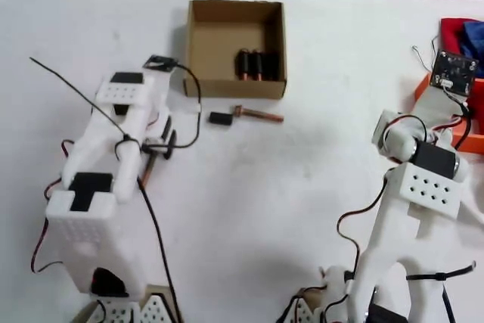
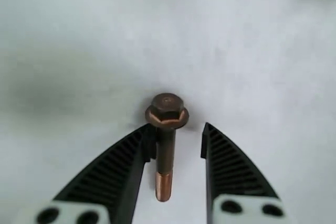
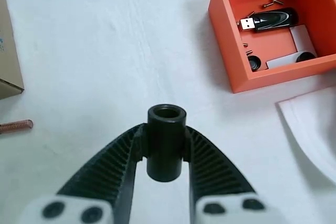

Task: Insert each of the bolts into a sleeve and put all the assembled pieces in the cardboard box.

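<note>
Left gripper (image 2: 177,132): jaws narrow but not closed. A copper-coloured bolt (image 2: 166,145) lies between them, its shank against one finger (image 2: 131,156), with a visible gap to the other finger. The hex head points away from my wrist, past the fingertips. In the high view this bolt (image 1: 148,169) sits under my left arm, on the white table (image 1: 249,202), in front of and to one side of the cardboard box (image 1: 198,43).

Right gripper (image 3: 165,141): clamped on a black sleeve (image 3: 166,153), held upright with its open bore facing the camera, near an orange box (image 3: 231,40).

Cardboard box: two assembled pieces (image 1: 250,64) lie side by side inside, against the near wall.

Just in front of the box, on the table: a loose sleeve (image 1: 220,119) and a second bolt (image 1: 259,115), end to end, close but apart.
</note>
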Motion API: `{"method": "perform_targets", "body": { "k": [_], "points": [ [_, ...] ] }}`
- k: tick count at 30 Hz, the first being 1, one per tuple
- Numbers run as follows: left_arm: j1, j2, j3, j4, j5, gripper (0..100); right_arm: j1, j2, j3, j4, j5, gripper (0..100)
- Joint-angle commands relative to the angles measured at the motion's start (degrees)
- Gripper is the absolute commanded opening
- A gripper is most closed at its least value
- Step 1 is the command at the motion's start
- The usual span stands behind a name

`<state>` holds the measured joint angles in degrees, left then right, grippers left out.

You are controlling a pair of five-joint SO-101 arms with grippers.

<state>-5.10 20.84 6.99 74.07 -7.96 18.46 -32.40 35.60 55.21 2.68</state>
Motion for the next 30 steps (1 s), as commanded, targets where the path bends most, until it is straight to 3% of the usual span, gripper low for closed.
{"method": "perform_targets", "body": {
  "k": [1,13,17,24,30],
  "points": [
    [0.2,-0.4,0.7,-0.3,-0.3,17,-0.3,-0.6,-0.4,-0.7,0.1,2.2],
    [0.2,2.8,0.1,-1.0,-0.2,15,-0.3,-0.2,-0.4,-0.7,0.1,2.2],
    [0.2,8.0,-6.2,3.1,-0.3,7,-0.3,-0.2,-0.4,-0.7,0.1,2.2],
    [0.4,15.6,-17.9,9.1,-0.4,9,-0.2,-0.1,-0.4,-0.7,0.1,2.2],
    [0.5,17.5,-21.2,14.2,-0.4,3,-0.1,-0.4,-0.4,-0.7,0.1,2.2]
  ]
}}
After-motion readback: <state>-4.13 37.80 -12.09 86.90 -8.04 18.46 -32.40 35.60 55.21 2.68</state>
